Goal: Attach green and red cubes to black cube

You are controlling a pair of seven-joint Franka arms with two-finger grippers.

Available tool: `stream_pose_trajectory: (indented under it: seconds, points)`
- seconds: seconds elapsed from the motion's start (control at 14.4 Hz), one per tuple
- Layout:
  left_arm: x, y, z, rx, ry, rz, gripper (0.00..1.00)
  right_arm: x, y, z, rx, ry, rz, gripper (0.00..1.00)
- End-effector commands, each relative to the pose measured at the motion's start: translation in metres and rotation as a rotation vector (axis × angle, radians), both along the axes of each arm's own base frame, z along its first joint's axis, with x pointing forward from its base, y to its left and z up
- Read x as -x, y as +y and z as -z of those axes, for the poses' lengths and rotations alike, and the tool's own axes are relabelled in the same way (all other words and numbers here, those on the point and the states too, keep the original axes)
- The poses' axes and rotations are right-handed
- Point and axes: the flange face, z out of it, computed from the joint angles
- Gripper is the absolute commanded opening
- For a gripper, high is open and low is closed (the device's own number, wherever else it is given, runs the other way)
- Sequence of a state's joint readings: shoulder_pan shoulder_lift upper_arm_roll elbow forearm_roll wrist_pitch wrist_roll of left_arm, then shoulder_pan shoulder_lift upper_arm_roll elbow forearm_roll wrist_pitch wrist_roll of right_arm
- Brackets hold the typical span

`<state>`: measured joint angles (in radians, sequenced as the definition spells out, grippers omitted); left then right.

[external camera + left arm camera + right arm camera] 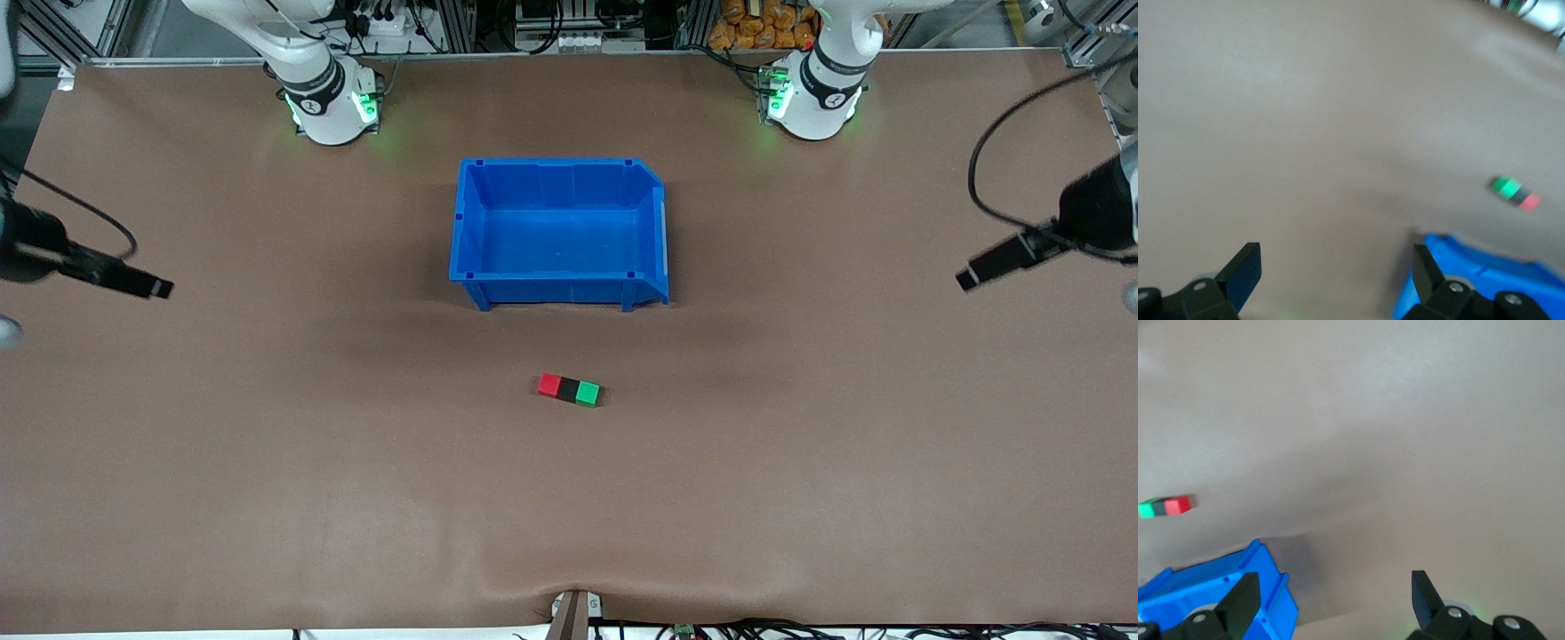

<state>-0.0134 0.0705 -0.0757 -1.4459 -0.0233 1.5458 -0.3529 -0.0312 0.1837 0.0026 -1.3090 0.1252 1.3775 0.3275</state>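
Observation:
The red cube (549,385), the black cube (567,388) and the green cube (587,392) lie joined in one short row on the brown table, black in the middle, nearer to the front camera than the blue bin. The row also shows in the left wrist view, green (1505,187), black (1518,194), red (1531,201), and in the right wrist view, green (1146,510), black (1160,507), red (1178,505). My left gripper (973,276) (1335,273) is open and empty over the table's left-arm end. My right gripper (151,286) (1335,593) is open and empty over the right-arm end.
An empty blue bin (558,290) stands mid-table between the arm bases and the cube row; it shows in the left wrist view (1485,270) and the right wrist view (1198,580). Cables hang by both arms at the table's ends.

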Motion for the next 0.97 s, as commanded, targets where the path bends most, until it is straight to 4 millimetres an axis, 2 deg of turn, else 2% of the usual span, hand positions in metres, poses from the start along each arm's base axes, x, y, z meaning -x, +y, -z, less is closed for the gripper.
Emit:
stream_pose_trajectory:
  seconds: [0.0, 0.14, 0.28, 0.42, 0.56, 0.9]
  points:
    - [0.040, -0.009, 0.008, -0.097, 0.014, 0.183, 1.00, 0.040, 0.007, -0.023, 0.023, -0.036, -0.047, 1.00]
    - [0.048, -0.010, 0.006, -0.130, 0.020, 0.314, 1.00, 0.057, 0.006, -0.027, 0.046, -0.046, -0.048, 1.00]
    - [0.049, -0.010, 0.000, -0.130, 0.013, 0.390, 1.00, 0.062, 0.006, -0.030, 0.047, -0.041, -0.050, 1.00]
    - [0.048, -0.011, -0.004, -0.130, 0.006, 0.393, 1.00, 0.064, 0.008, -0.033, 0.045, -0.047, -0.053, 1.00]
    - [0.047, -0.014, -0.005, -0.119, 0.006, 0.396, 1.00, 0.068, 0.020, -0.041, 0.046, -0.063, -0.074, 1.00]
    - [0.049, -0.015, -0.005, -0.120, 0.024, 0.398, 1.00, 0.066, 0.020, -0.040, 0.043, -0.071, -0.105, 1.00]
